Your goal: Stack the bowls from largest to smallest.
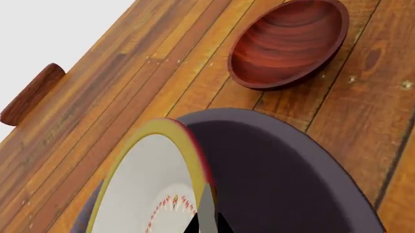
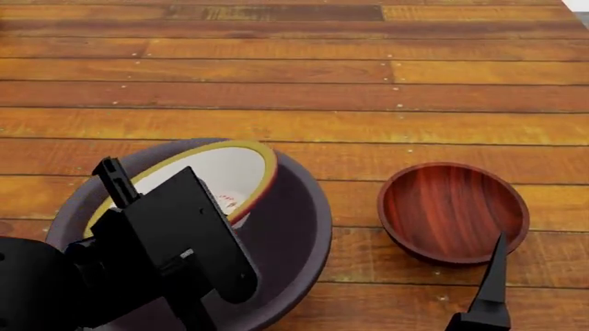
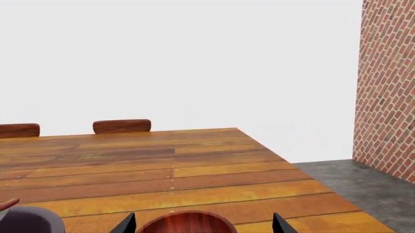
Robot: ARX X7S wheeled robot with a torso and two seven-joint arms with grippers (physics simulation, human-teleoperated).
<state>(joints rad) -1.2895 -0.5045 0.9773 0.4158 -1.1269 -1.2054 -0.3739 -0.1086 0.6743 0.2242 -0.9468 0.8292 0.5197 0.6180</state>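
The dark purplish-grey bowl (image 2: pixel 299 227) sits on the table at the near left. The white bowl with the yellow rim (image 2: pixel 221 172) leans tilted inside it, red-dotted ring showing. My left gripper (image 1: pixel 206 221) is shut on that white bowl (image 1: pixel 143 189), one finger inside it and the dark bowl (image 1: pixel 285 179) beside it. The red-brown wood-grain bowl (image 2: pixel 453 210) stands alone to the right, also in the left wrist view (image 1: pixel 288 43). My right gripper (image 3: pixel 204 228) is open, its tips on either side of the red-brown bowl (image 3: pixel 188 224). One of its fingers (image 2: pixel 492 279) shows at that bowl's near edge.
The plank table (image 2: pixel 294 103) stretches away beyond the bowls. Chair backs (image 3: pixel 122 125) (image 3: pixel 18 130) (image 1: pixel 31 94) stand along its far edge. A brick wall (image 3: pixel 386 87) and grey floor (image 3: pixel 350 179) lie off the right side. My left arm (image 2: pixel 175 238) hides the dark bowl's near-left part.
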